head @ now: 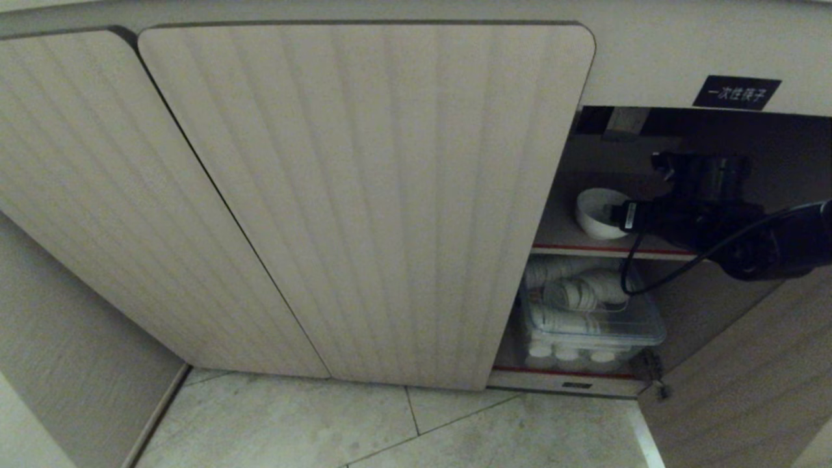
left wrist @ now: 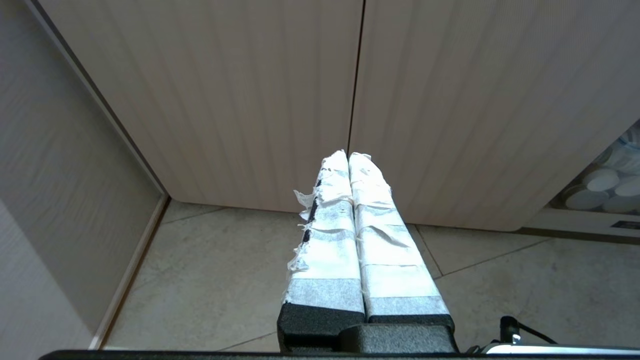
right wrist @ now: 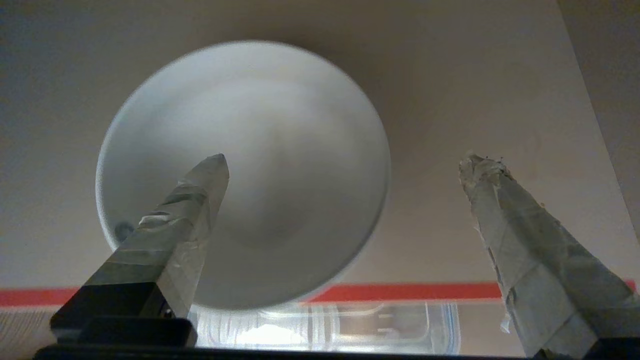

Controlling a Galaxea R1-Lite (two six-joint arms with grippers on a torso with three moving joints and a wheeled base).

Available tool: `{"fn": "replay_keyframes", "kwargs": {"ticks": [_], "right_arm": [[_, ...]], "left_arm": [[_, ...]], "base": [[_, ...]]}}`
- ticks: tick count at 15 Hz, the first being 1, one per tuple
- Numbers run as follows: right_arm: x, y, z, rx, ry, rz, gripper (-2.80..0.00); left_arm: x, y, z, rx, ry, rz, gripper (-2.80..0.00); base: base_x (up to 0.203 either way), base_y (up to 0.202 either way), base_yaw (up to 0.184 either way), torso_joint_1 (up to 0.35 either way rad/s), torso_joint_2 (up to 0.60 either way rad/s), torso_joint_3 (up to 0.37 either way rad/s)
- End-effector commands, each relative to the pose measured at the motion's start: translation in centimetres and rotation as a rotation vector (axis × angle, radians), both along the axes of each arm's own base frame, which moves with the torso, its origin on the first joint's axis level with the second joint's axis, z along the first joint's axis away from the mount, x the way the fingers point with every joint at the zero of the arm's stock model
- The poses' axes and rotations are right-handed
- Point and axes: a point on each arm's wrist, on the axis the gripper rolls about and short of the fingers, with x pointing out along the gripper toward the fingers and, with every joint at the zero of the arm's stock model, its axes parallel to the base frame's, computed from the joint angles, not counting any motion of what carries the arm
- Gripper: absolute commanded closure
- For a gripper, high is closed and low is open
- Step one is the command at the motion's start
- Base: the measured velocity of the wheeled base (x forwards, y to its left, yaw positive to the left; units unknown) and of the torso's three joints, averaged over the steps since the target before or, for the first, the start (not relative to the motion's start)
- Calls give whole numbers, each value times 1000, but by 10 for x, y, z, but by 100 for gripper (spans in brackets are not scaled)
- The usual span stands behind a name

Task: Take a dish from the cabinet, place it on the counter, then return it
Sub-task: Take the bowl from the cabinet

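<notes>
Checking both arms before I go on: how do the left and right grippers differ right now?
The left gripper is shut, fingers pressed together; the right gripper stands wide open. The left hangs outside the closed cabinet doors above the floor; the right is in the open compartment at the dish on the red-edged shelf, one finger over the bowl. Both have taped fingers and hold nothing.

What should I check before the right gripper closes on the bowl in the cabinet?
1. Cabinet door open, shelf reachable: ok; the right gripper is inside the cabinet.
2. Right gripper open: ok, fingers spread wide.
3. Bowl on the red-edged shelf: ok, just back from the front edge.
4. Bowl rim between the fingers: ok; one finger is over the bowl's inside, the other well outside the rim.
5. Bowl empty: ok.
6. Left gripper clear: ok, shut, facing the closed doors.
</notes>
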Motion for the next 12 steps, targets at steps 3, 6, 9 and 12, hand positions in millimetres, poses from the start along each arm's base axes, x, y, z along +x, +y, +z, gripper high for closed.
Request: {"fn": "replay_keyframes", "kwargs": {"ticks": [3, 6, 9, 12], "right_arm": [[6, 0, -1, 0, -9, -3, -280], [6, 0, 0, 1, -10, -4, -280], [9, 0, 5, 1, -8, -4, -280], [9, -1, 5, 1, -6, -5, -280]], "left_arm": [[0, 0, 0, -1, -1, 1, 0], [0, 0, 0, -1, -1, 1, 0], [0, 0, 0, -1, -1, 1, 0], [0, 0, 0, -1, -1, 1, 0]], "base": [[0, 0, 0, 0, 0, 0], [0, 0, 0, 0, 0, 0], [0, 0, 0, 0, 0, 0], [0, 0, 0, 0, 0, 0]]}}
